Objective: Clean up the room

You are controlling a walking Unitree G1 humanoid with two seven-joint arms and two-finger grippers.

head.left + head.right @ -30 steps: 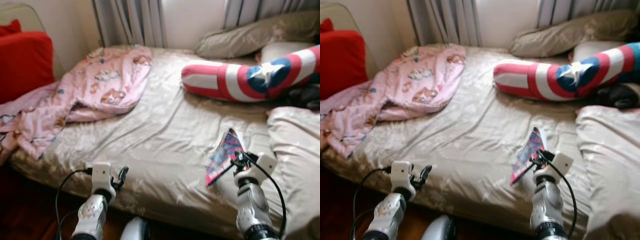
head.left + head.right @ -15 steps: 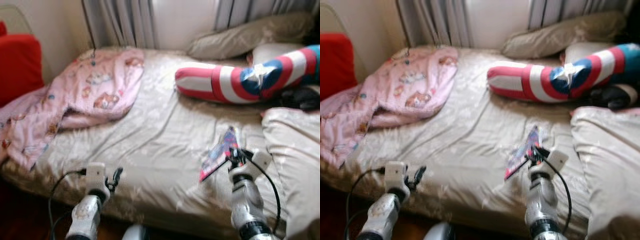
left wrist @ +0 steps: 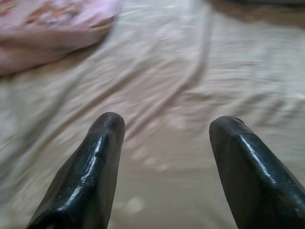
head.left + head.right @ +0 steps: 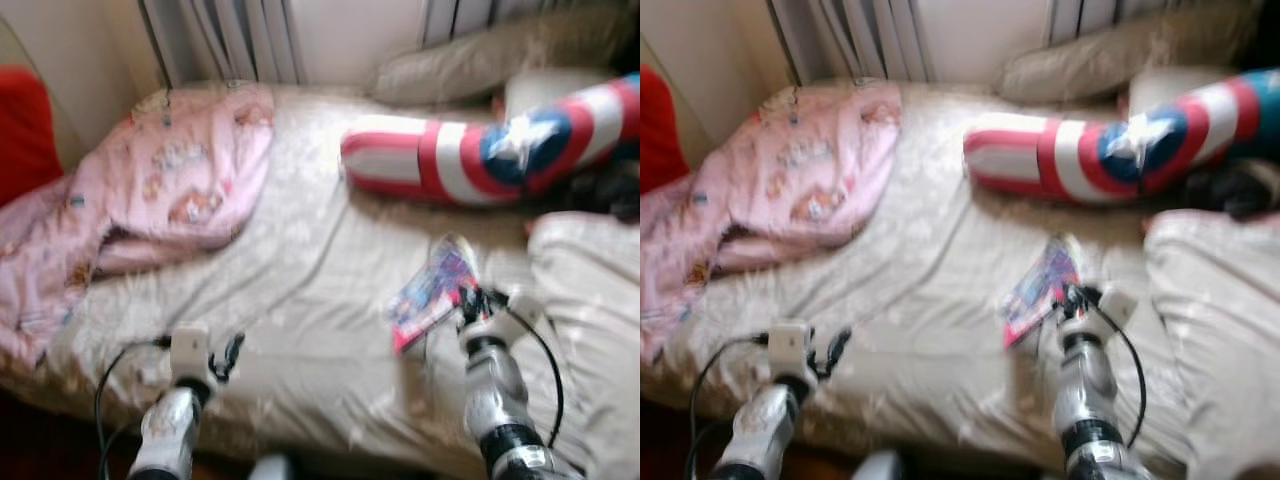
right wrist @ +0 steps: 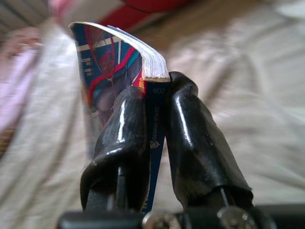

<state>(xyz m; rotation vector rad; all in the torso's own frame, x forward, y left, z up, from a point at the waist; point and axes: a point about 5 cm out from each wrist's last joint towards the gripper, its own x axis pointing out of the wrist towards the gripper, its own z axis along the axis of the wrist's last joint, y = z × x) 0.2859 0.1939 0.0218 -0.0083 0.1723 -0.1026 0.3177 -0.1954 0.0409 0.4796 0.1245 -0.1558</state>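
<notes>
**Right gripper has the book, over the bed**

Right gripper (image 5: 151, 119) clamped on colourful book (image 4: 430, 292), held above the near right of the bed (image 4: 320, 270). Left gripper (image 3: 164, 167) spread wide, holding nothing, over near left sheet. Pink blanket (image 4: 160, 190) far left

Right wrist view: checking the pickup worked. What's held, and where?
The right end effector pinches a colourful book by its spine edge.
</notes>
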